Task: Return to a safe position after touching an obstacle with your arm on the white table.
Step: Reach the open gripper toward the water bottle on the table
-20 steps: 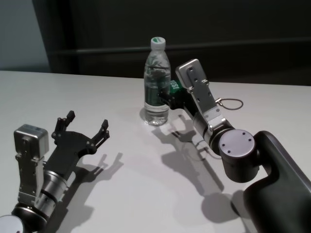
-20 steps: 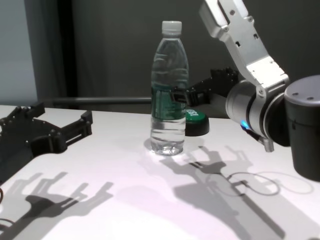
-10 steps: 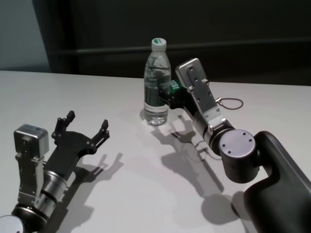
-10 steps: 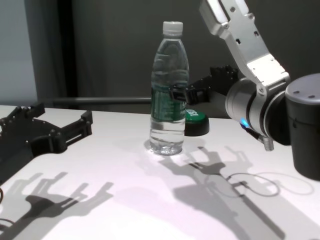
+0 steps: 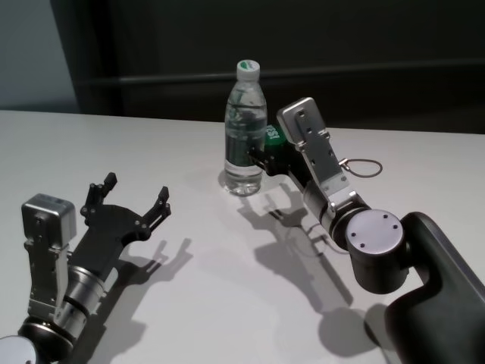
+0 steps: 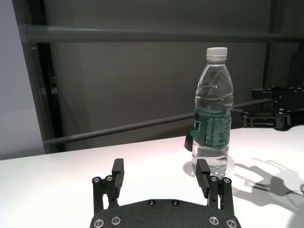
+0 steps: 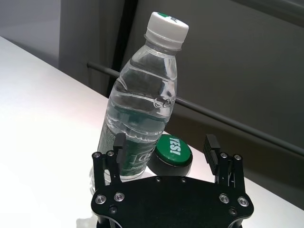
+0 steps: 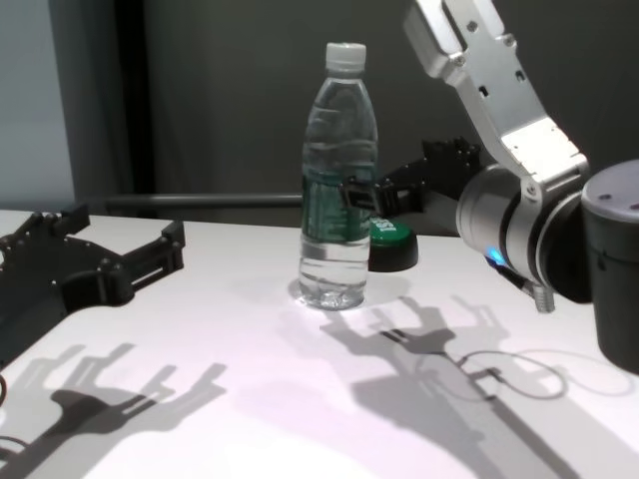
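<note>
1. Clear plastic water bottle, white cap, dark green label band, stands upright on the white surface, just ahead of the right end effector and a bit to its left side.
2. Right end effector: fingers apart, nothing between them. One fingertip sits at the label band, touching or a hair off; can't tell which. In the right wrist view the bottle overlaps the one finger and part of the gap.
3. Green-topped black button, "YES!" on top, lies beyond the right end effector, just behind the bottle.
4. Left end effector: fingers spread, empty, low over the surface, well apart from the bottle, which is far ahead of it and toward the right. Looks parked.
5. Handling, my read: bottle looks mostly full, so some weight low down, but tall w/ narrow base, so a sideways nudge up high could tip it. Walls thin, smooth, slippery, would give under a squeeze.
6. If held at all: around the label band, mid-body. Task needs no grasp tho, just back the right arm straight away from the bottle, w/o sweeping the finger across it.
</note>
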